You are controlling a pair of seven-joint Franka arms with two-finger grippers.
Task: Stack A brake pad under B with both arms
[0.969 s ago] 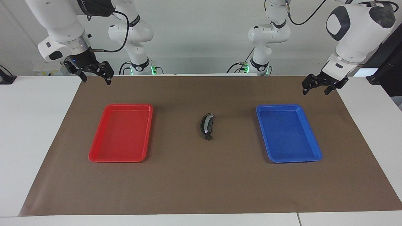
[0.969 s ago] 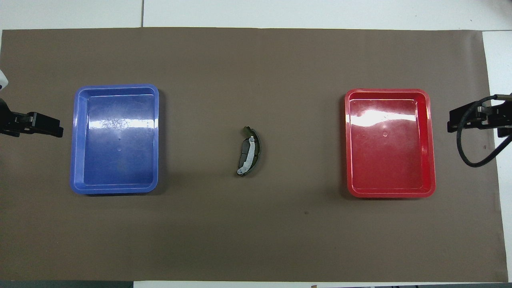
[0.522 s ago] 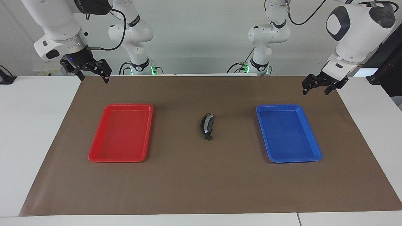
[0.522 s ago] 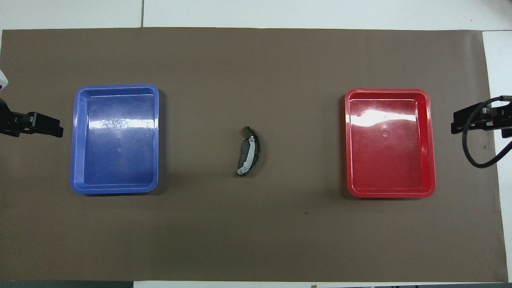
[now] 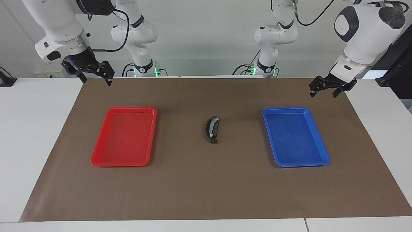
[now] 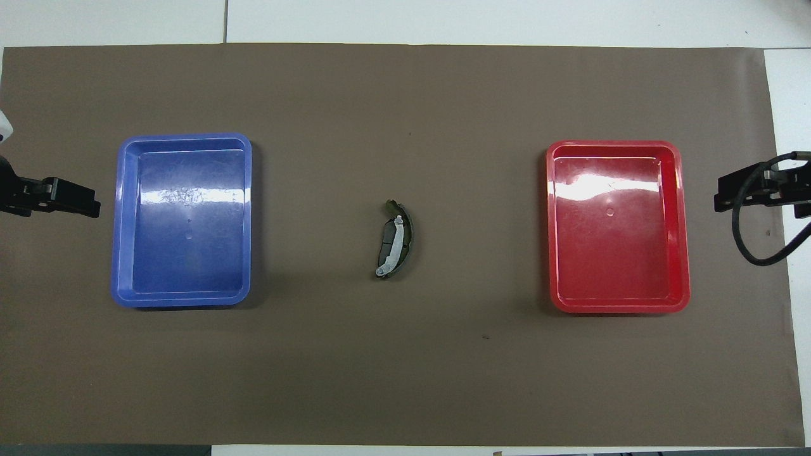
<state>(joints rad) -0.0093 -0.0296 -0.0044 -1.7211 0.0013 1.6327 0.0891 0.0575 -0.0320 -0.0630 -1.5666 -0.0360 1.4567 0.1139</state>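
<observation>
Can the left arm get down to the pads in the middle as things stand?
Probably yes. The pads lie stacked on the open mat between the blue tray and red tray, nothing over them. The left gripper hangs at its end of the table, open and empty.

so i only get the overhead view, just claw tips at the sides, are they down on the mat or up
Observer: Up. The right claw hangs in the air over the mat's edge at the right arm's end, touching nothing.
Operator: and the left one
Observer: The left claw is raised too, over the mat's edge at the left arm's end, clear of the blue tray.
Operator: anything in them
Observer: No. Both are open and empty.
</observation>
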